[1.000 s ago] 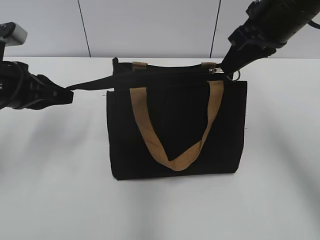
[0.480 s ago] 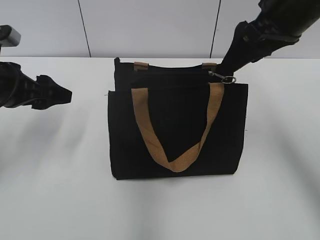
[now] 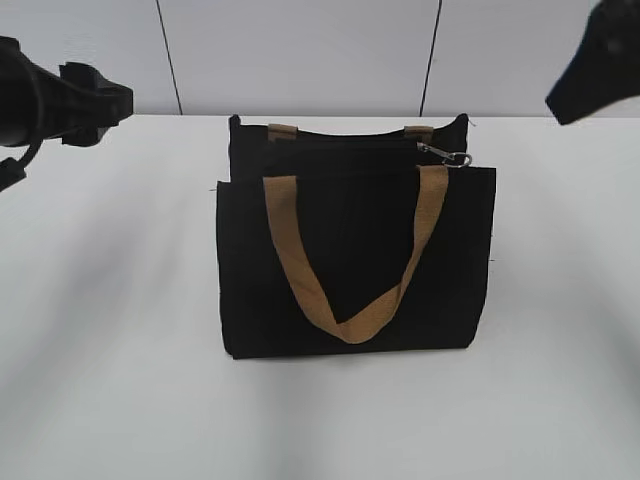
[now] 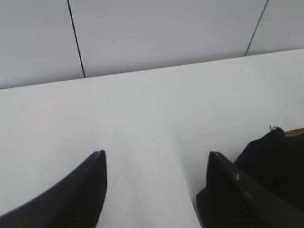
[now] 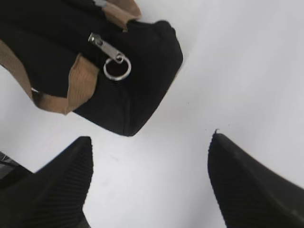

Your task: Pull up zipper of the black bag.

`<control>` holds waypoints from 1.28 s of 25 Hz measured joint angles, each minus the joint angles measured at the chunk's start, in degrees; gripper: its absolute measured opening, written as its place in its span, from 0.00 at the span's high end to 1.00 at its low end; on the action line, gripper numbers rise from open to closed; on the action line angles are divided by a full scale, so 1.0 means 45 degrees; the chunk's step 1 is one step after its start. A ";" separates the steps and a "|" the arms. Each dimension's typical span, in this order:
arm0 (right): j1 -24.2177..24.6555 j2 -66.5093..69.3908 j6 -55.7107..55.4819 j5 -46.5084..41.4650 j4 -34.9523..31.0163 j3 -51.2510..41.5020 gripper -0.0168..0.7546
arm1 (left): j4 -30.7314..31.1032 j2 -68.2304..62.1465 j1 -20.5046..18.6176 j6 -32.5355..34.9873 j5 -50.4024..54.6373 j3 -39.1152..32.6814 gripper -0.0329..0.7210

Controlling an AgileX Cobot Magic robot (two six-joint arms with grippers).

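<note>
The black bag [image 3: 350, 260] stands upright mid-table with tan strap handles [image 3: 345, 320]. The zipper runs along its top edge; its silver pull with a ring [image 3: 450, 156] lies at the right end, also seen in the right wrist view [image 5: 111, 57]. My left gripper [image 3: 110, 100] is open and empty, raised left of the bag; in the left wrist view [image 4: 154, 161] a bag corner [image 4: 275, 156] shows at the right. My right gripper [image 3: 570, 100] is open and empty, raised right of the bag, and its wrist view [image 5: 149, 147] shows the bag's corner [image 5: 142, 71] at the upper left.
The bag stands on a white table [image 3: 120, 330]. A pale panelled wall [image 3: 300, 50] with dark seams rises behind the table's far edge.
The right gripper let go of the zipper pull and rose away to the upper right. The left gripper, having released the bag's left end, lifted up and away. The bag stays put.
</note>
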State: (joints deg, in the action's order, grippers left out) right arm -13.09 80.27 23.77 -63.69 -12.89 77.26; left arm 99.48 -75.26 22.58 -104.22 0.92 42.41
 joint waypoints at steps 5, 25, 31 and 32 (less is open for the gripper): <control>0.0000 -0.2861 -0.0463 0.0092 0.0121 -0.2880 0.24 | -0.0354 0.0059 0.1497 0.0950 0.1894 -0.0365 0.30; 0.0000 -1.2831 -0.1231 -0.1304 0.0277 -0.8702 0.19 | -1.9104 0.7922 0.5047 1.9724 1.1712 -0.0229 0.20; 0.0000 -1.4317 -0.1589 -0.1318 0.1115 -1.0154 0.19 | -2.0223 1.1513 0.5047 2.0559 1.4149 -0.1351 0.20; 0.0000 -1.4472 -0.1602 -0.1318 0.1211 -1.0351 0.19 | -2.0308 1.2021 0.5047 2.0664 1.4273 -0.1605 0.21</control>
State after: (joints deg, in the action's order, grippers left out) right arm -13.09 15.14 16.57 -69.62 -7.44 30.68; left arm 8.09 -21.17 45.29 -11.24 65.15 35.18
